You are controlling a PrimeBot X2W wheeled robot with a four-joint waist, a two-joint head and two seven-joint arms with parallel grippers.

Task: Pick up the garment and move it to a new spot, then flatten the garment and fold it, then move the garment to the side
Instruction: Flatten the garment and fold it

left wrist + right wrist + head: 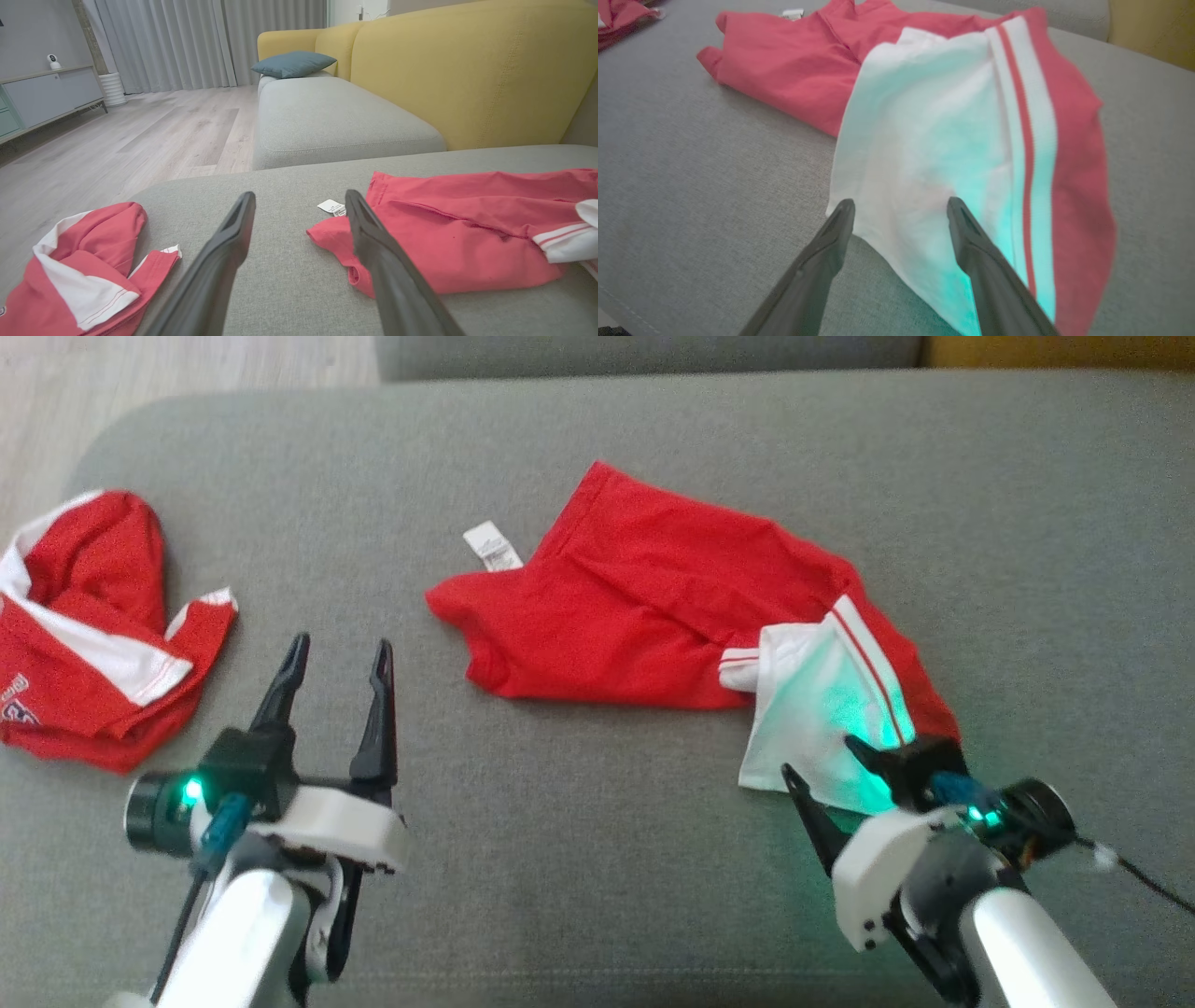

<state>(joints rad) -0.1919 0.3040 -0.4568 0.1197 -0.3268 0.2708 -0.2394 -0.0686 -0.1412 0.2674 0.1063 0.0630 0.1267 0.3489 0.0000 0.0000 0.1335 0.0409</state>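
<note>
Garment (pixel 644 607): red jersey with a white striped end, crumpled from centre toward 4 o'clock on the seat (pixel 597 896). Thin knit, light and limp; likely to drape and bunch rather than slip. Best holds, I judge: the white hem at 4 o'clock and the corner by the label (pixel 492 543) at 11.

Right gripper (pixel 820 756): jaws apart, tips over that hem, nothing pinched. Left gripper (pixel 342 644): spread wide between 8 and 9 o'clock, empty.

Second shirt (pixel 93 625) at 9. Seat is grey weave, some drag. Room: wood floor (pixel 140 130), curtains (pixel 187 42), yellow backrest (pixel 467 70).
</note>
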